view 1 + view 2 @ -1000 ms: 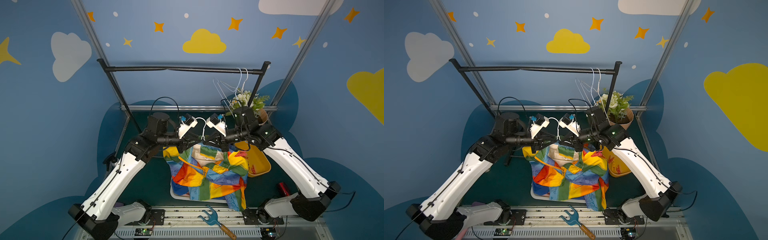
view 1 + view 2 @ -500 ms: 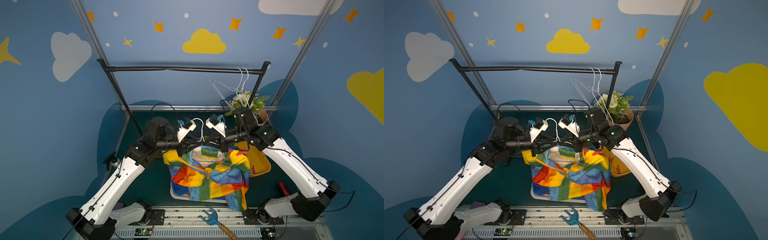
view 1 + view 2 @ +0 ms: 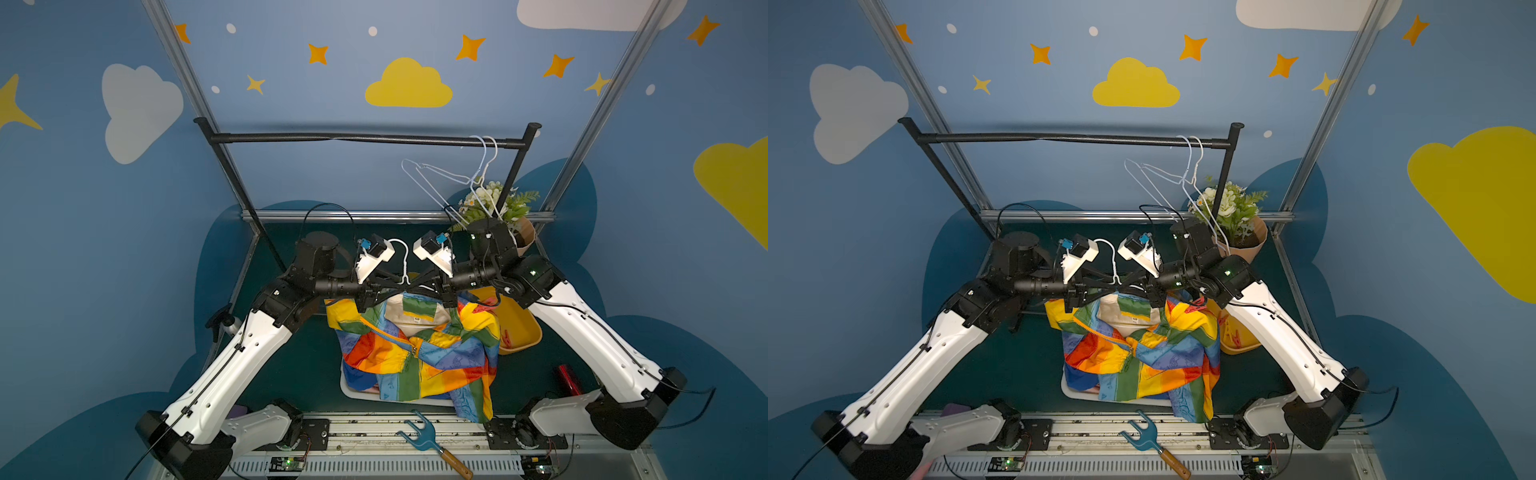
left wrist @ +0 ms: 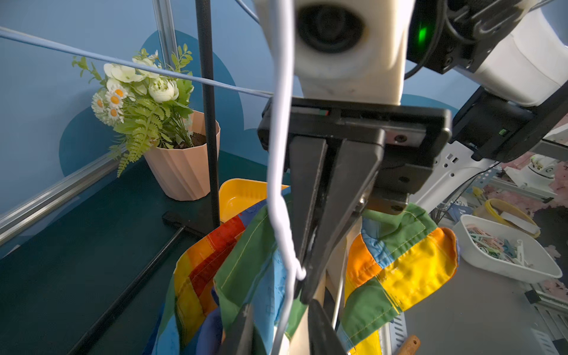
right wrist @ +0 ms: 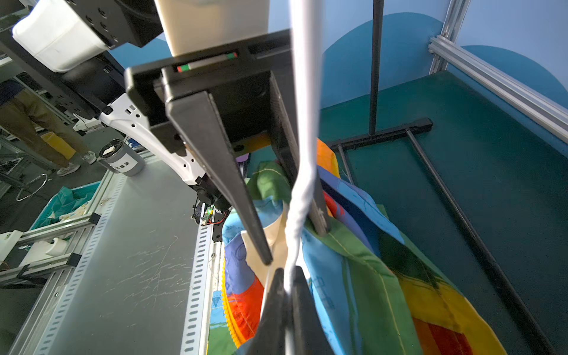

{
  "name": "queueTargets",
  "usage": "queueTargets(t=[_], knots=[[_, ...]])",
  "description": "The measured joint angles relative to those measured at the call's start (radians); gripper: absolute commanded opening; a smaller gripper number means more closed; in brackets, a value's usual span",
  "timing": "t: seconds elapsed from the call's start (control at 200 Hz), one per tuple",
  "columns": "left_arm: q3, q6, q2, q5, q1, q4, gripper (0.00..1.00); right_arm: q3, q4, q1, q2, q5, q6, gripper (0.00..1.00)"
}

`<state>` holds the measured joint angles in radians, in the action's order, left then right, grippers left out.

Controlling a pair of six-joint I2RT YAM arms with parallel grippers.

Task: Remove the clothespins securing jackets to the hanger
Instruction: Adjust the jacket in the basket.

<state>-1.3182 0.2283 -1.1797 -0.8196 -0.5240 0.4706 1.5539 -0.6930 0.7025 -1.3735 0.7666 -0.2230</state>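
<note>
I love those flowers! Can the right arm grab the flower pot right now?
Probably not yet. The right gripper is shut on the white hanger carrying the rainbow jacket; it must let go before reaching the flower pot.

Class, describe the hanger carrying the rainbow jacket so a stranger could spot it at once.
Find the black clothes rail at the back. Lower down, at the scene's middle, is a white wire hanger. Unlike the two empty hangers hooked on the rail, it carries the rainbow jacket.

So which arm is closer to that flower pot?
Right. The right arm passes just beside the flower pot; the left arm is on the far side of the rainbow jacket, well away.
</note>
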Motion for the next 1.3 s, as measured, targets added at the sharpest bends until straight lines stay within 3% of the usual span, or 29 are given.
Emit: queueTargets(t=[0.19,0.436,0.451,0.516,0.536,0.666,0.891,1.016,1.096,1.297], knots=[[-0.007,0.008,-0.01,-0.029,0.003,0.014,0.04,-0.002,0.0,0.002,0.0,0.0,-0.005,0.0],[0.025,0.013,0.023,-0.021,0.003,-0.014,0.04,-0.002,0.002,0.004,0.0,-0.009,-0.006,0.0],[0.029,0.011,0.026,-0.017,0.002,-0.019,0.04,-0.002,0.003,0.004,0.0,-0.009,-0.006,0.04],[0.045,0.006,0.042,-0.005,-0.001,-0.034,0.04,-0.002,0.006,0.004,0.0,-0.015,0.0,0.45],[0.049,0.004,0.047,0.0,-0.002,-0.033,0.04,-0.002,0.012,0.003,0.002,-0.022,0.003,0.53],[0.07,0.001,0.064,0.043,-0.002,-0.022,0.04,-0.007,0.053,-0.04,0.024,-0.078,0.023,0.67],[0.093,0.003,0.07,0.092,-0.002,-0.014,0.04,-0.102,0.101,-0.177,0.188,-0.12,0.051,0.7],[0.101,0.004,0.084,0.096,-0.002,-0.017,0.04,-0.177,0.123,-0.261,0.291,-0.113,0.079,0.66],[0.101,0.007,0.094,0.095,-0.002,-0.017,0.04,-0.252,0.15,-0.328,0.35,-0.071,0.097,0.62],[0.11,0.006,0.122,0.09,0.005,-0.019,0.04,-0.499,0.286,-0.528,0.463,0.069,0.189,0.65]])
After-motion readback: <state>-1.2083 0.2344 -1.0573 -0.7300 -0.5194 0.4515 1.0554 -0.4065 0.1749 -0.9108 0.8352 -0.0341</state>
